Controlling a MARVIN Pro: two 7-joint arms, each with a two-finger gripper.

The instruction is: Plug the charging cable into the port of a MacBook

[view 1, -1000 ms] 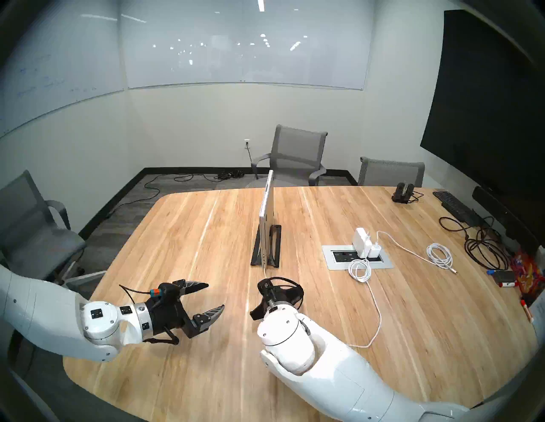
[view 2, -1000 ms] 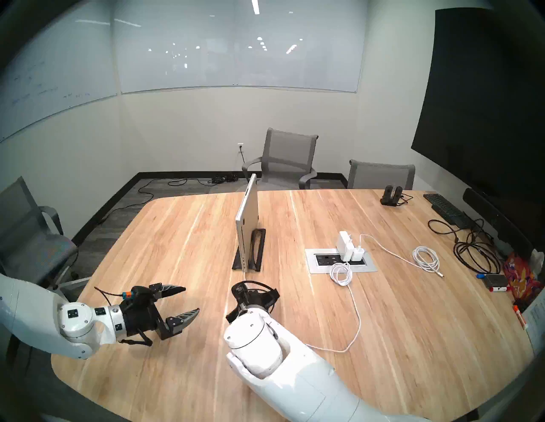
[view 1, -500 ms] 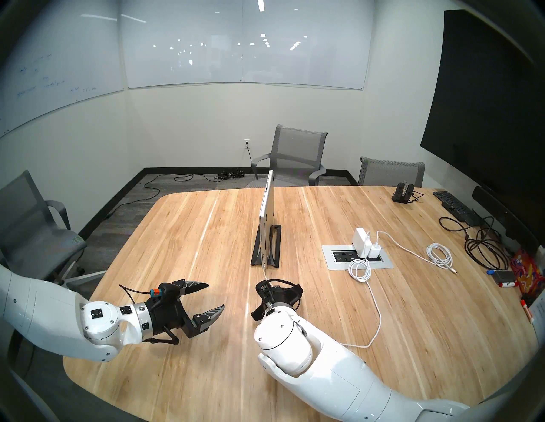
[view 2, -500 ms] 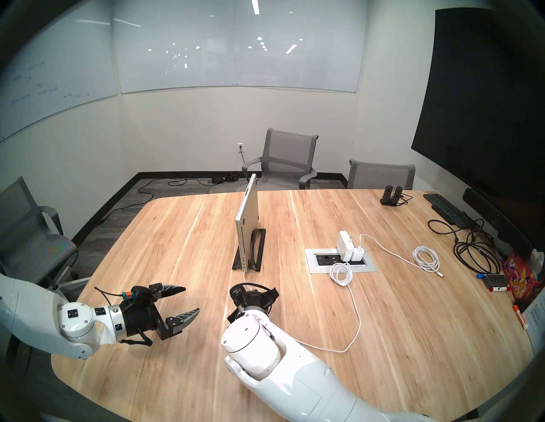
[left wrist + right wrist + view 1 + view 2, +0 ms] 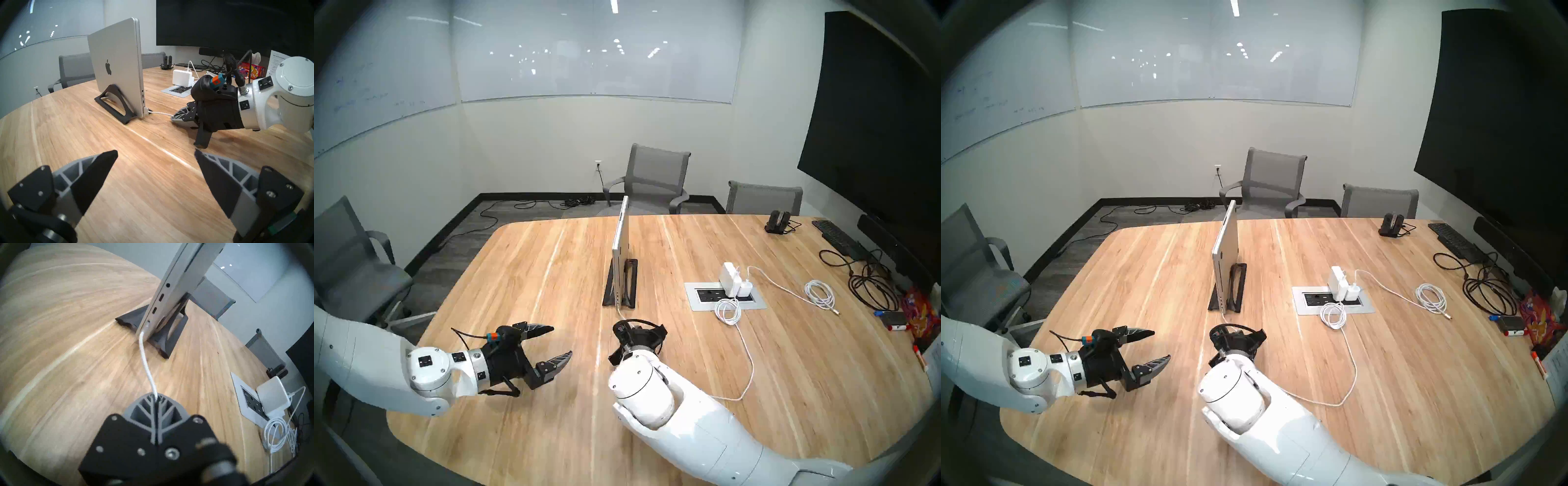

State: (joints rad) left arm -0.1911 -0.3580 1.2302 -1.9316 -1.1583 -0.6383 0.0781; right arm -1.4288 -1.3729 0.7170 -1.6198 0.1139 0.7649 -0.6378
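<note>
- Your right gripper [image 5: 155, 396] is clenched on the charging cable [image 5: 146, 361], whose connector appears seated at the lowest port of the MacBook [image 5: 117, 67], upright in its black stand [image 5: 115, 105].
- Your left gripper [image 5: 156, 159] hangs released above the table [image 5: 51, 127].

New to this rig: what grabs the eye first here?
The MacBook standing on edge in a black stand mid-table. Then the charging cable, its connector at the laptop's lowest port, running back into the shut right hand. The left hand hangs open, holding nothing, nearby.
</note>
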